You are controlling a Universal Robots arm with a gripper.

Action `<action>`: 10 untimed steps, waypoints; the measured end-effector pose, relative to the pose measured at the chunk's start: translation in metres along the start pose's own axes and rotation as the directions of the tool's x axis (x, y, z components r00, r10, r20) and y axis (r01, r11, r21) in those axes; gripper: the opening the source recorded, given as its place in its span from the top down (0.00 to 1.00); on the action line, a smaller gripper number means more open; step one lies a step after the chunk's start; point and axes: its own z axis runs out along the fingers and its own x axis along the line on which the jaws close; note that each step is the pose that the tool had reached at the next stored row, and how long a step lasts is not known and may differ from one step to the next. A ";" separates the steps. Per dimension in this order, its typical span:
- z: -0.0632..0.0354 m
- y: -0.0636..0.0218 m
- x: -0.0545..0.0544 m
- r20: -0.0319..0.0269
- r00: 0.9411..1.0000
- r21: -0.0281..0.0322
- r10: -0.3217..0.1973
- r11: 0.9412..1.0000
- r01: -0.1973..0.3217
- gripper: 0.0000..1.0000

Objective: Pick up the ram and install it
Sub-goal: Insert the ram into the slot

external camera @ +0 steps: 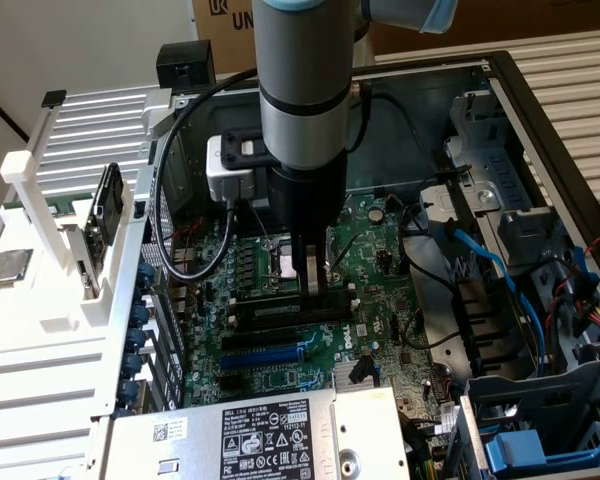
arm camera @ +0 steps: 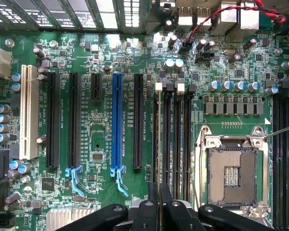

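Observation:
My gripper (external camera: 307, 280) reaches straight down into the open computer case, its tips at the motherboard (external camera: 370, 250) beside the processor socket. In the wrist view the fingers (arm camera: 152, 204) stand close together, shut on the ram (arm camera: 157, 144). The ram is seen edge-on as a thin strip running along the outermost of the black memory slots (arm camera: 177, 139), which have white and black end clips. From the exterior view, a long dark strip lies under the fingertips across the slot row (external camera: 280, 312). How deep the stick sits in its slot cannot be told.
An empty processor socket (arm camera: 232, 173) with its lever lies beside the memory slots. The bright blue long slot (arm camera: 117, 120) and black card slots sit on the other side. The power supply (external camera: 250, 440), blue cables (external camera: 480, 260), the drive cage and a white rack (external camera: 40, 230) surround the board.

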 end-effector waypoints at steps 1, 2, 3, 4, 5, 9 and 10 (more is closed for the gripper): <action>0.0001 0.0000 0.000 0.000 1.000 0.000 0.000 1.000 0.000 0.87; 0.0002 0.0000 0.000 0.000 1.000 0.000 0.000 1.000 0.000 0.87; 0.0002 0.0000 0.000 0.000 1.000 0.000 0.000 1.000 0.000 0.87; 0.0003 0.0000 0.000 0.000 1.000 0.000 0.000 1.000 0.000 0.87; 0.0003 0.0000 0.000 0.000 1.000 0.000 0.000 1.000 0.000 0.87; 0.0003 0.0000 0.000 0.000 1.000 0.000 0.000 1.000 0.000 0.87; 0.0003 0.0000 0.000 0.000 1.000 0.000 0.000 1.000 0.000 0.87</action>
